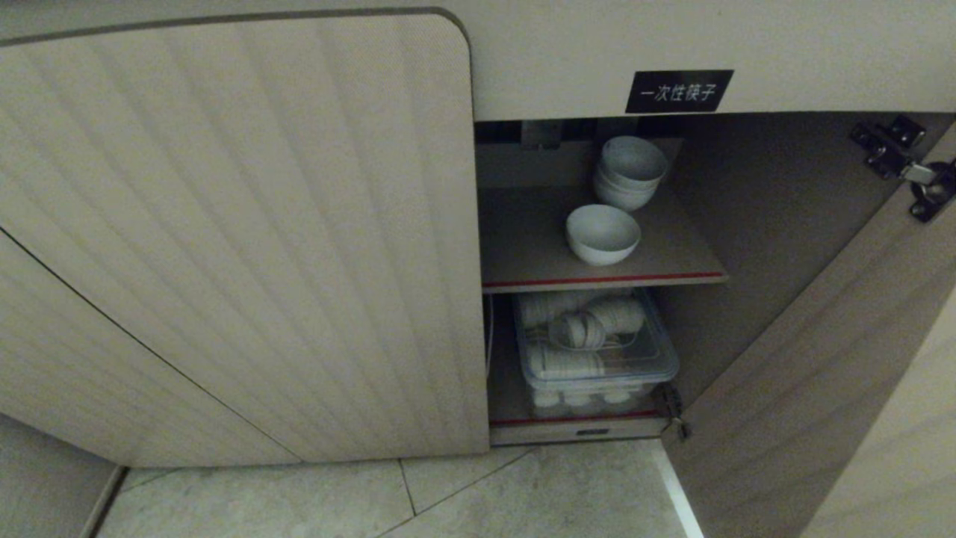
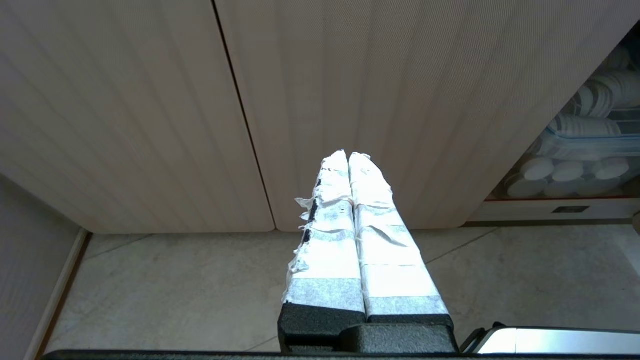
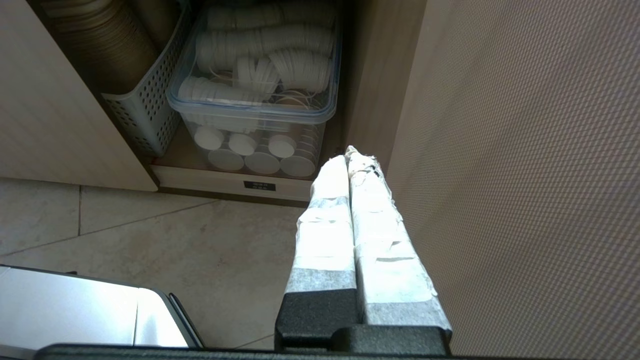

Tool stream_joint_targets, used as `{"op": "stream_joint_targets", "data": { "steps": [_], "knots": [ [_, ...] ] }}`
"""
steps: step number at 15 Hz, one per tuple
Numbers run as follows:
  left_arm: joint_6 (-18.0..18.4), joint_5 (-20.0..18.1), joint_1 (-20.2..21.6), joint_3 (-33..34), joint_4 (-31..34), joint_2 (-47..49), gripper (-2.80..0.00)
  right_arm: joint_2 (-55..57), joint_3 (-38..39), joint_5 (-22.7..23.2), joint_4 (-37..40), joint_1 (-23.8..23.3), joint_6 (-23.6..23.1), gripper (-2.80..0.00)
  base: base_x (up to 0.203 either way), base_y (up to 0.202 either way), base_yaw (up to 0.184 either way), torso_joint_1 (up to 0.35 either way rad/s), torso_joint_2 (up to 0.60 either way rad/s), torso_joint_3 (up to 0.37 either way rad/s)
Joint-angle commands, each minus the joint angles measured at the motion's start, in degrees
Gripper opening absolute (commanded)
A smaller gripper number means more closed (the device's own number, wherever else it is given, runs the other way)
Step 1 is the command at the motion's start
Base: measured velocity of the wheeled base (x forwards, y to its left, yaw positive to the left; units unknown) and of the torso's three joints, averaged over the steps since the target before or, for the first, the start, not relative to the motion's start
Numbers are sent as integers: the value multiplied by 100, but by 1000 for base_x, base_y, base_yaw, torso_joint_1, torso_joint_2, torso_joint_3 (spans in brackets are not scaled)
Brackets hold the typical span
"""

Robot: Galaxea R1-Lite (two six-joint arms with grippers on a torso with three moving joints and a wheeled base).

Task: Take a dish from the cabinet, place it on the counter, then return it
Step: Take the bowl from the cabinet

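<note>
Cabinet (image 1: 239, 246) right door open; lone white bowl (image 1: 602, 233) near shelf edge, stacked bowls (image 1: 629, 172) behind. Clear tub (image 1: 597, 359) below. Left gripper (image 2: 348, 156), right gripper (image 3: 350, 152): tape-wrapped fingers pressed together, empty.

Cabinet (image 1: 239, 239) doors ribbed matt wood-grain; bowls (image 1: 603, 233) smooth glazed white; tub (image 1: 597, 359) clear plastic; floor (image 1: 448, 501) stone tile.
</note>
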Motion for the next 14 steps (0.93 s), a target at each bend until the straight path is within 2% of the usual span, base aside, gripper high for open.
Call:
{"op": "stream_joint_targets", "data": {
  "steps": [1, 10, 14],
  "knots": [
    [-2, 2, 2, 0, -2, -2, -280, 7, 0, 4, -1, 0, -5, -280, 0, 0, 0, 0, 0, 0],
    [-2, 2, 2, 0, -2, -2, -280, 7, 0, 4, -1, -2, -5, -280, 0, 0, 0, 0, 0, 0],
    [-2, 2, 2, 0, -2, -2, -280, 7, 0, 4, -1, 6, -5, -280, -1, 157, -1, 5, 3, 5]
  ]
}}
